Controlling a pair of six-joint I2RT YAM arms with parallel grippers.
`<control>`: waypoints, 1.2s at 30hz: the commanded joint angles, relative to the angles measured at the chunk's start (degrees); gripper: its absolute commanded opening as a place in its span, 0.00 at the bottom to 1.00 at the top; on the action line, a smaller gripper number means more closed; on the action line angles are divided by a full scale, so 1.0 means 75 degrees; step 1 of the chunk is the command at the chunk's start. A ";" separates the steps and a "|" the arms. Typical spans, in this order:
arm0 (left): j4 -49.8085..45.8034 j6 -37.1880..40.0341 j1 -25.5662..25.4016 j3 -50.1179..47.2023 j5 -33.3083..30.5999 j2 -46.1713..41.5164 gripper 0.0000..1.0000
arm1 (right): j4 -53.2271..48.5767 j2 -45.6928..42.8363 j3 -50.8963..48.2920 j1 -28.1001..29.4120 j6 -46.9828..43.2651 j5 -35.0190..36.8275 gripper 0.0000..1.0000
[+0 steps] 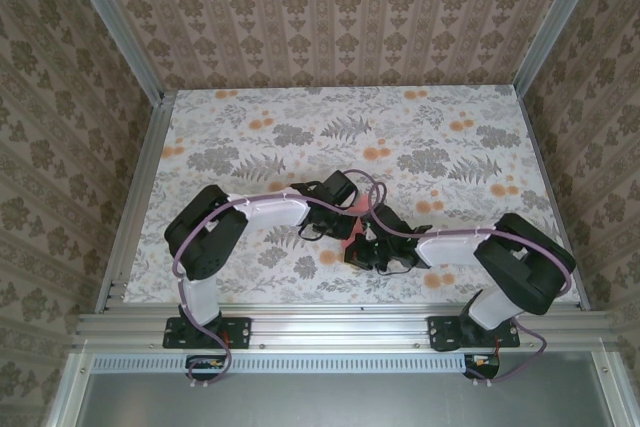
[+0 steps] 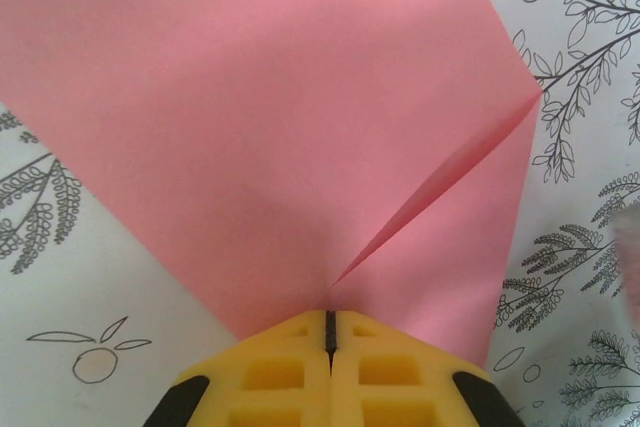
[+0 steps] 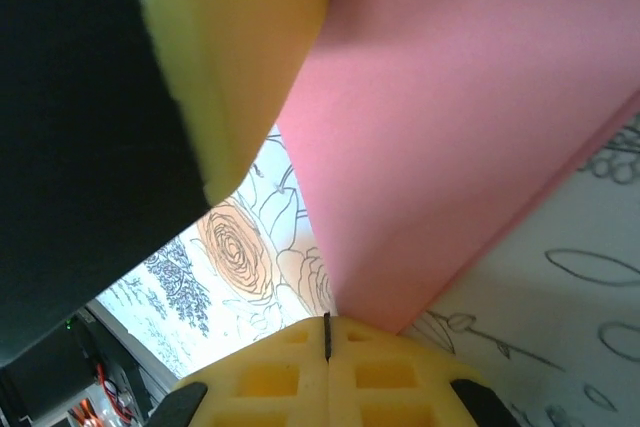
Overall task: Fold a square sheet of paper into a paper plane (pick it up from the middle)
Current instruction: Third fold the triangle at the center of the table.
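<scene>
The square sheet of paper point(image 2: 250, 127) is salmon pink and lifted off the table, with a folded flap and crease running to its right corner. My left gripper point(image 2: 328, 325) is shut on the paper at the end of the crease, yellow pads pressed together. In the right wrist view the paper point(image 3: 460, 117) rises from my right gripper point(image 3: 326, 335), which is also shut on it. The left gripper's yellow finger point(image 3: 240, 47) looms close at upper left there. From above, both grippers meet at mid-table, left point(image 1: 347, 211) and right point(image 1: 356, 244), with slivers of pink paper point(image 1: 350, 240) between them.
The floral tablecloth point(image 1: 300, 137) covers the table. Aluminium rails point(image 1: 140, 187) run along the left and right sides, and patterned walls stand behind. The arm bases point(image 1: 205, 327) sit at the near edge.
</scene>
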 commanded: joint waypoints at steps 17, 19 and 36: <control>-0.0258 0.0120 -0.0045 0.0135 -0.0026 0.0039 0.02 | 0.0278 0.0806 -0.0030 -0.1170 -0.0333 -0.0205 0.06; -0.0273 0.0128 -0.0049 0.0123 -0.0031 0.0050 0.02 | 0.0249 0.0562 0.0041 -0.1193 -0.0396 -0.0275 0.07; -0.0255 0.0157 -0.0046 0.0161 0.0043 0.0109 0.02 | 0.0254 0.0929 0.0276 -0.1801 -0.0907 -0.0462 0.07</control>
